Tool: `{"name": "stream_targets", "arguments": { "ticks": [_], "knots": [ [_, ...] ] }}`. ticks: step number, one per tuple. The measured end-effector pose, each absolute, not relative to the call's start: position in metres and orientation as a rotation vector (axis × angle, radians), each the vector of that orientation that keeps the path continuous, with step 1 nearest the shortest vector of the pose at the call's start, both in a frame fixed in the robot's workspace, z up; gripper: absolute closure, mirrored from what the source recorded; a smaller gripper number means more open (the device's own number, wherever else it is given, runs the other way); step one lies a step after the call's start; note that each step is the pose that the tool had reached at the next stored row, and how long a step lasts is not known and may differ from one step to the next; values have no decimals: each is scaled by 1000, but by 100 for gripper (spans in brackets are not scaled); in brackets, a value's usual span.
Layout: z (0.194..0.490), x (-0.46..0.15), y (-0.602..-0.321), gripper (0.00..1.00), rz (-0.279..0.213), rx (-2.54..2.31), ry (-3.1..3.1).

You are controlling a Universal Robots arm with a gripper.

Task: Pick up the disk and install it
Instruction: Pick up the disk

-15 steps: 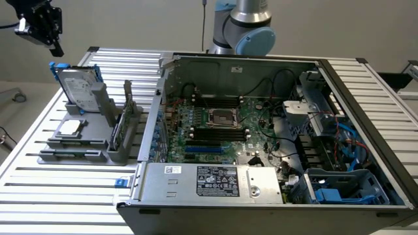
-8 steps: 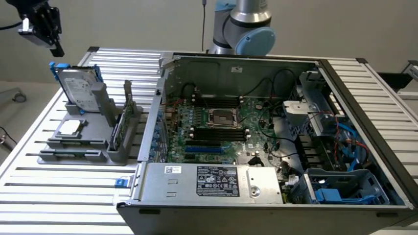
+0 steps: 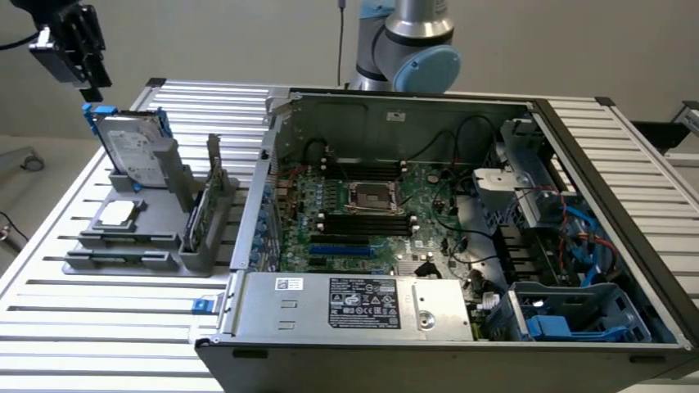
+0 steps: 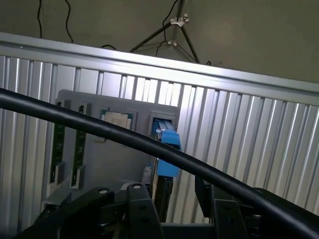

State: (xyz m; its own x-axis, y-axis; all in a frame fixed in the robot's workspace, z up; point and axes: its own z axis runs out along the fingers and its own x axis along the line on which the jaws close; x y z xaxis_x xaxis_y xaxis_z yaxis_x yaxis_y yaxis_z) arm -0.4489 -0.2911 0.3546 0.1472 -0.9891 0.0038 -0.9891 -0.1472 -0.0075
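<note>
While it gapes empty, the hand (image 3: 93, 84) hovers over the disk (image 3: 133, 151).

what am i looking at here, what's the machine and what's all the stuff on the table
The machine is a robot arm with a gripper at its end. One picture comes from a camera standing off the arm. The other comes from a camera on the arm's wrist, looking down past the gripper. On the slatted metal table lies an open computer case. Beside it, on the exterior view's left, is a grey holder. It carries the disk standing upright, a small square chip and a green circuit card. The gripper hangs open above the disk and holds nothing.
</note>
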Motion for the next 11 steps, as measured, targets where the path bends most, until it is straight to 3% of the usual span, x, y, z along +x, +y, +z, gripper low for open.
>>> {"name": "stream_targets", "arguments": {
  "ticks": [1, 11],
  "knots": [
    [354, -449, -291, 52, -15, -2378, 2051],
    [336, -449, -292, 52, -25, -2383, 2056]
  ]
}}
